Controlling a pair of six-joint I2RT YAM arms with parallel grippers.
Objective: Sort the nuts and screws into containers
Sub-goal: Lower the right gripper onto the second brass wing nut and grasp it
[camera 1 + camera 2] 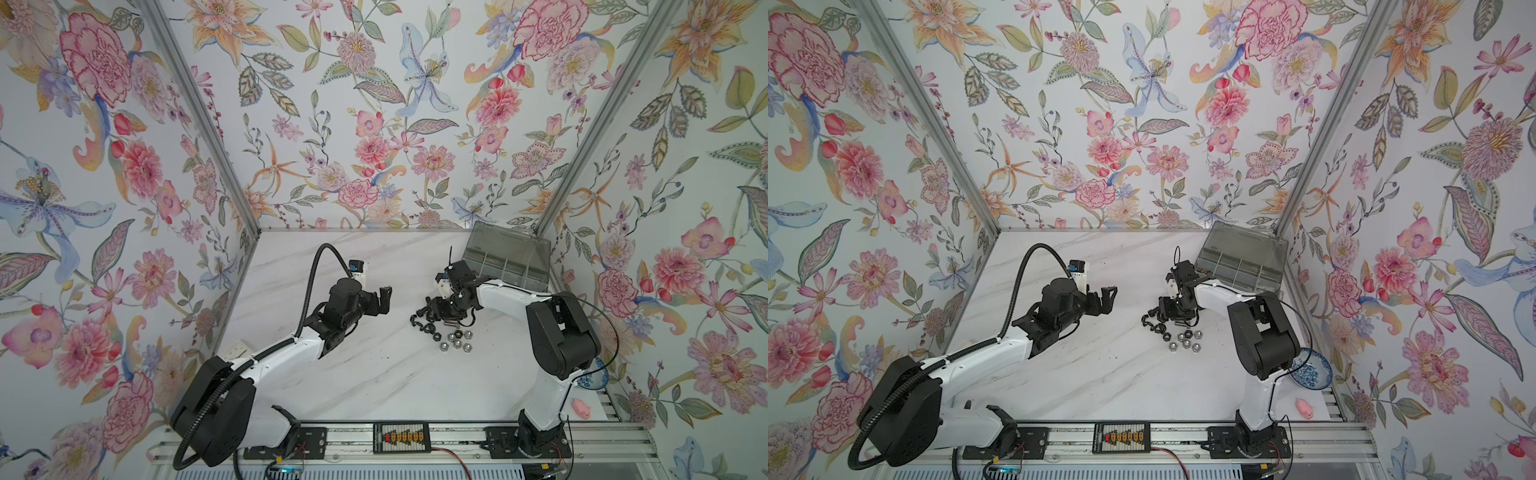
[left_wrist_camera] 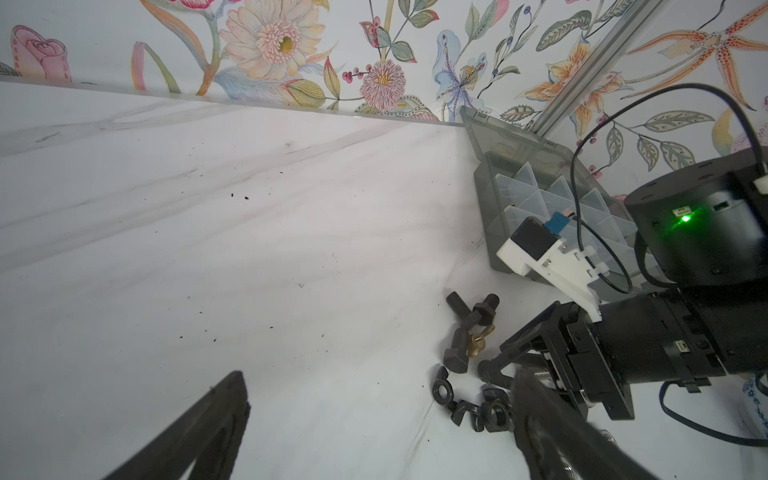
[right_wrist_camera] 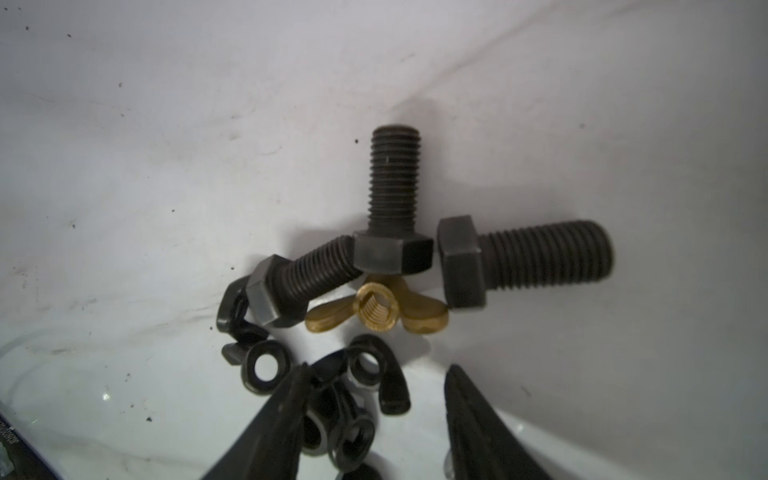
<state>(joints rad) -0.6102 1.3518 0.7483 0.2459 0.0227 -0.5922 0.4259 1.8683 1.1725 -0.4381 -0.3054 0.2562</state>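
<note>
Three black screws (image 3: 395,187) lie in a cluster with a brass wing nut (image 3: 374,309) on the white marble table. My right gripper (image 3: 379,368) is low over the pile, open, with a black wing nut (image 3: 386,382) and black nuts (image 3: 353,440) between its fingers, nothing gripped. In both top views the right gripper (image 1: 432,309) sits at the black pile (image 1: 419,322), and several silver nuts (image 1: 457,338) lie just in front of it. The organiser box (image 1: 505,257) with its compartments stands at the back right, lid up. My left gripper (image 1: 384,299) hovers open at mid-table, holding nothing.
A blue-and-white bowl (image 1: 1308,370) sits at the right edge behind the right arm, and a small pink object (image 1: 1305,408) lies in front of it. Floral walls close in the table on three sides. A metal rail (image 1: 415,440) runs along the front edge.
</note>
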